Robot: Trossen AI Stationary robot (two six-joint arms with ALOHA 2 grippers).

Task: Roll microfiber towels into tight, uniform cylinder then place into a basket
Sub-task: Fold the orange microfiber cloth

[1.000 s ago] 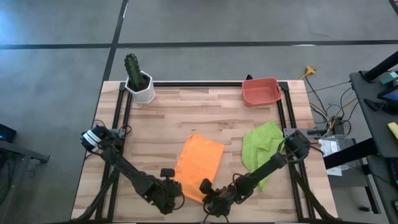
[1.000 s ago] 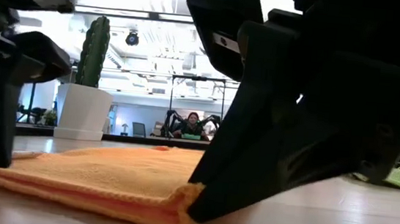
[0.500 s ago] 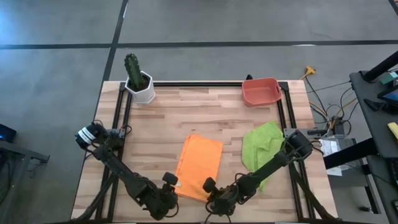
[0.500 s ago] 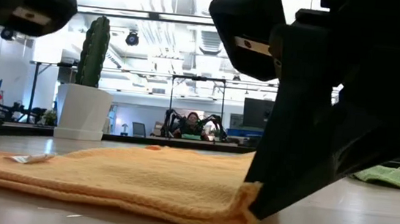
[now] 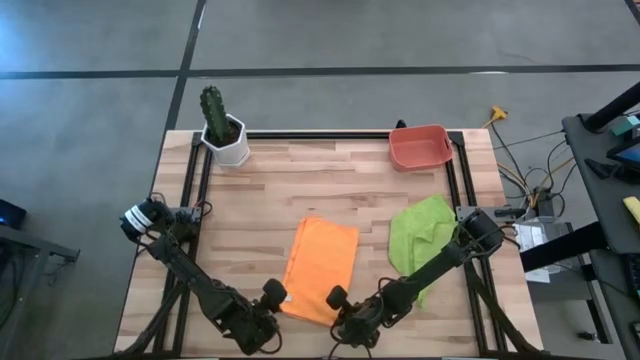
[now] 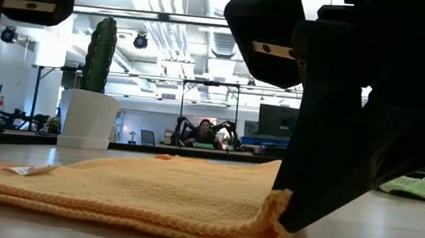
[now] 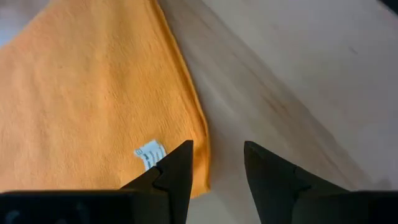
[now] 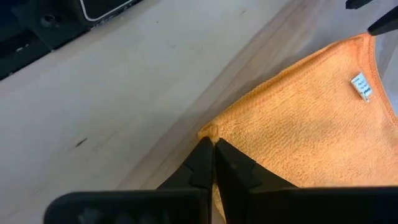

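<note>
The right gripper (image 8: 210, 163) pinched the folded bright orange microfiber towel's (image 5: 321, 268) five-o'clock corner — the left gripper (image 7: 216, 167) hung released at seven o'clock.

A bright orange towel (image 5: 320, 268) (with a small white tag (image 7: 150, 153)) and a lime green towel (image 5: 420, 232) are seen on pale striped wood (image 5: 300, 190); the basket (image 5: 419, 147) is salmon-red.
</note>
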